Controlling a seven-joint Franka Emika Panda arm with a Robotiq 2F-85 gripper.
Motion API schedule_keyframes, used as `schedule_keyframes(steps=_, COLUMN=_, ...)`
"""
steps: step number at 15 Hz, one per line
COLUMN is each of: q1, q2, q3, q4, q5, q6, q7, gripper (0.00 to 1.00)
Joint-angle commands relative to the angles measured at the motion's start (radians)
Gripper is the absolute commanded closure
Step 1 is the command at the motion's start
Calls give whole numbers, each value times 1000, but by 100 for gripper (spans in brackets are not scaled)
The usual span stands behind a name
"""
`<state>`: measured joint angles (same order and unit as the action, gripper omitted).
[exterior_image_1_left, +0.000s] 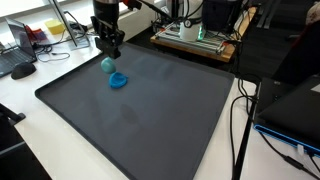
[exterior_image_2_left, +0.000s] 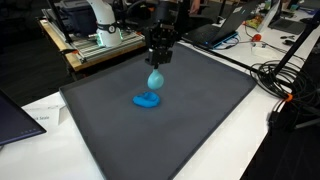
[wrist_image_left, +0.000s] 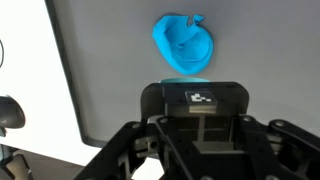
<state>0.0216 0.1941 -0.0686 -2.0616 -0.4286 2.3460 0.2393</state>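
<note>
The gripper (exterior_image_2_left: 157, 62) hangs over the far part of a dark mat (exterior_image_2_left: 205, 125), its jaws drawn in narrow on a small teal object (exterior_image_2_left: 155, 79) that dangles from the tips, clear of the mat. Right beneath it, slightly to one side, a blue object (exterior_image_2_left: 147, 99) lies on the mat. From the wrist view it looks like a crumpled, open cup shape (wrist_image_left: 183, 42). The 2 pieces are near each other but not touching.

The hold looks like the weak point to me. The teal piece seems pinched only at its top, so a jolt or a quick swing of the arm could shake it loose. It would then drop onto or beside the blue object and might bounce or roll off across the mat. Coming down too straight could also press the teal piece into the blue one and shove it aside.

Around the mat the white surface (exterior_image_1_left: 25, 110) is crowded: a rack with green lights (exterior_image_1_left: 195, 30) behind the arm, a dark laptop (exterior_image_1_left: 290, 110) at the side, and loose black cables (exterior_image_2_left: 285, 85) trailing close to the mat's edge. A wide sweep of the arm could snag on those cables.
</note>
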Motion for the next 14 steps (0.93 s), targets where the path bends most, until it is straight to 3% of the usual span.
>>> schedule_keyframes(steps=1, q1=43, q2=42, q3=-4, q4=52, q5=-79, q6=-76, q7=73, gripper=78)
schedule_keyframes(steps=9, q1=166, q2=55, q3=16, q4=41, q5=-431, q6=-156, q7=302, gripper=78)
schedule_keyframes(steps=11, q1=177, q2=54, q3=38, q4=35, q5=-462, q6=-209, q7=322, gripper=78)
schedule_keyframes(steps=12, q1=148, q2=56, q3=46, q4=32, q5=-416, q6=-166, q7=288, gripper=78)
schedule_keyframes(steps=13, q1=151, q2=56, q3=53, q4=32, q5=-418, q6=-175, q7=291, gripper=53)
schedule_keyframes(steps=14, q1=150, q2=57, q3=56, q4=32, q5=-418, q6=-175, q7=290, gripper=53)
